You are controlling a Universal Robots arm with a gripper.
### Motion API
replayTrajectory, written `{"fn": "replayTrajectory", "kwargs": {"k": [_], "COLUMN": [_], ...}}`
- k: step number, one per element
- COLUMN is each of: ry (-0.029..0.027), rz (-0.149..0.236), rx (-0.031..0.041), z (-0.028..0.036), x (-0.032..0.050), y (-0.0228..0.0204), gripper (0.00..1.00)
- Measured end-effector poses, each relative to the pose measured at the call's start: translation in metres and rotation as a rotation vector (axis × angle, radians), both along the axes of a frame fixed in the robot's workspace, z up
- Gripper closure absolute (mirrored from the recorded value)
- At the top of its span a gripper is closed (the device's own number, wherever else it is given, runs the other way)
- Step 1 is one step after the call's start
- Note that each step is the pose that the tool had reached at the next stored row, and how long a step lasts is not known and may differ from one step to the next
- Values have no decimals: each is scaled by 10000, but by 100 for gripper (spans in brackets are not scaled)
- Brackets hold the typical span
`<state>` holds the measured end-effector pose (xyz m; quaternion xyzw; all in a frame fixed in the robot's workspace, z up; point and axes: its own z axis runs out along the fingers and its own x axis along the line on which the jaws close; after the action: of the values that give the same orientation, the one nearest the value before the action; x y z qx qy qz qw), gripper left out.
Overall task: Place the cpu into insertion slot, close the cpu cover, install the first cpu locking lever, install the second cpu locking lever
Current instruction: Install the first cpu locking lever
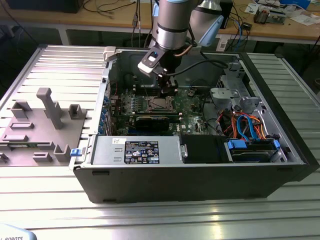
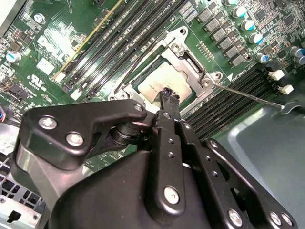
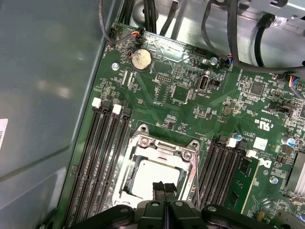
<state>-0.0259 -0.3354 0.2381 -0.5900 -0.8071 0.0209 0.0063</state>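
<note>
Cpu [image 3: 155, 171] lies mid-board, cover [image 3: 162, 145] down around it. Fingers [image 3: 158, 189] together, empty, tips at cpu edge. Lever [image 2: 248, 95] juts out, looks unlatched. Risk: tips skid, scratch cpu face; unlocked cover springs up
</note>
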Motion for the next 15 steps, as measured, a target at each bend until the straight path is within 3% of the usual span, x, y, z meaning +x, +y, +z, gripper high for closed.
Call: {"fn": "replayTrajectory", "kwargs": {"k": [15], "ry": [0], "rz": [604], "rx": [0], "z": [0], "x": [0], "y": [0], "gripper": [89]}}
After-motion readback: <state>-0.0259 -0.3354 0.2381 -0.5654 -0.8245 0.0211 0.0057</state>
